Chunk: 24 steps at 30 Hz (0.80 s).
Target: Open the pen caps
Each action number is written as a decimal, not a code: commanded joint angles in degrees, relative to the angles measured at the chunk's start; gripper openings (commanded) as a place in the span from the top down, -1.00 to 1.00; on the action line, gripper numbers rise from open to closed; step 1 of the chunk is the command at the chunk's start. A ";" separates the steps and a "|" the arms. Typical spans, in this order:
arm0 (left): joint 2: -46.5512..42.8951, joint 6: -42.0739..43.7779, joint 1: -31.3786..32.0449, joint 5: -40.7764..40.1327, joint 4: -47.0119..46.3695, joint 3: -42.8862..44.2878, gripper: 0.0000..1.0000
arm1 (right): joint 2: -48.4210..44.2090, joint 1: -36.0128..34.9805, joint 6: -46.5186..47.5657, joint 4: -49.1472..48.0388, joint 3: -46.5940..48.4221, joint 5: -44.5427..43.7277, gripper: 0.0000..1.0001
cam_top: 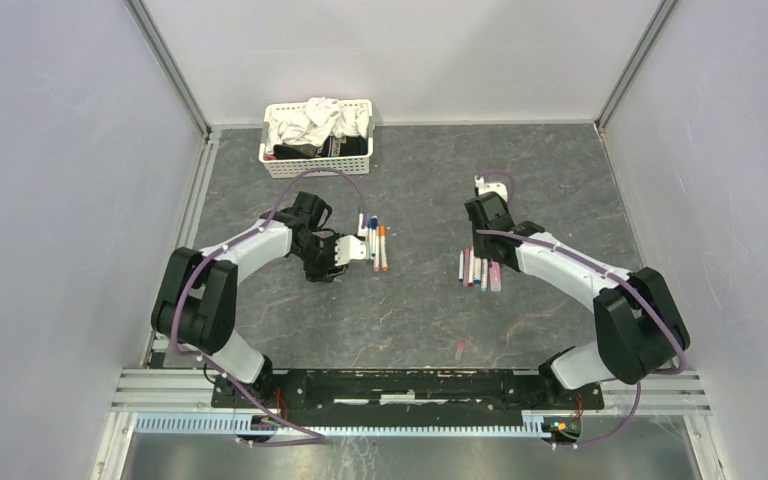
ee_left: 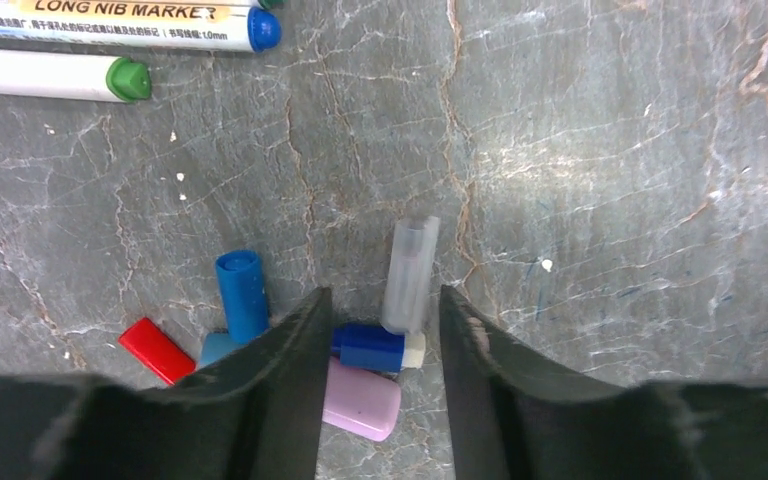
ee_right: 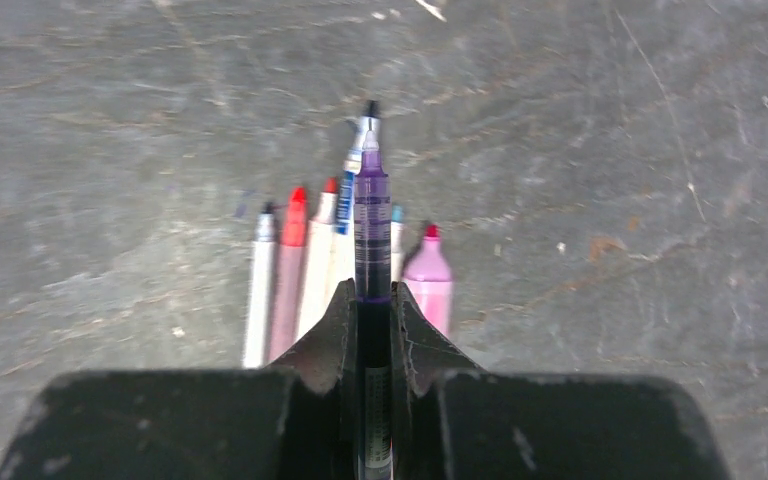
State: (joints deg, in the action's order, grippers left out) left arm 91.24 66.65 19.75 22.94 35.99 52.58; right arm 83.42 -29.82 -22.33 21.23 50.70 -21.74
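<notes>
Pale walls close in a grey marbled worktop, with a white slatted basket of cloths at the upper centre-left of the overhead view.

In the left wrist view, the left pincer hangs with its fingers apart over a small heap of loose caps at the lower centre of the frame. The heap holds a short blue plastic cap, a red cap, a dark blue cap, a lilac-pink cap and a clear cap. It grips none of them.

The right pincer is clamped on a purple translucent pen with its nib bare and pointing up the frame. Below it a row of thin pens and a wider pink pen lie side by side, all showing bare tips.

The task looks well advanced: the right-hand group seems fully uncapped and the caps are gathered apart. At the upper left of the left wrist view, a white-barrelled marker with a blue end and a white marker with a green end seem still capped. Those, and their neighbours near the left arm, are probably what remains.
</notes>
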 commanded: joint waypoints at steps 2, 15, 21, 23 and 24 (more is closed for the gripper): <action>-2.60 -3.03 0.21 3.77 3.85 4.86 -0.09 | -0.04 1.31 -0.89 -0.67 -3.22 -4.77 1.00; -6.43 -12.13 -0.15 8.21 14.68 20.24 -1.00 | 3.25 1.33 0.44 -0.70 -3.32 -1.74 0.51; -7.48 -14.46 -0.68 7.90 19.15 25.63 -1.00 | 2.12 1.34 0.81 -0.42 -3.76 -1.25 0.51; -8.29 -14.92 -0.74 7.13 19.38 26.71 -1.00 | 1.68 1.30 0.94 -0.25 -3.60 -1.32 0.54; -8.62 -15.16 -0.76 6.98 19.35 27.15 -1.00 | 1.51 1.33 1.01 -0.08 -3.38 -1.24 0.56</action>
State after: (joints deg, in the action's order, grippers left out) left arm 85.89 55.05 19.33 29.10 52.23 76.09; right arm 86.59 -28.40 -21.63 20.91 46.78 -22.63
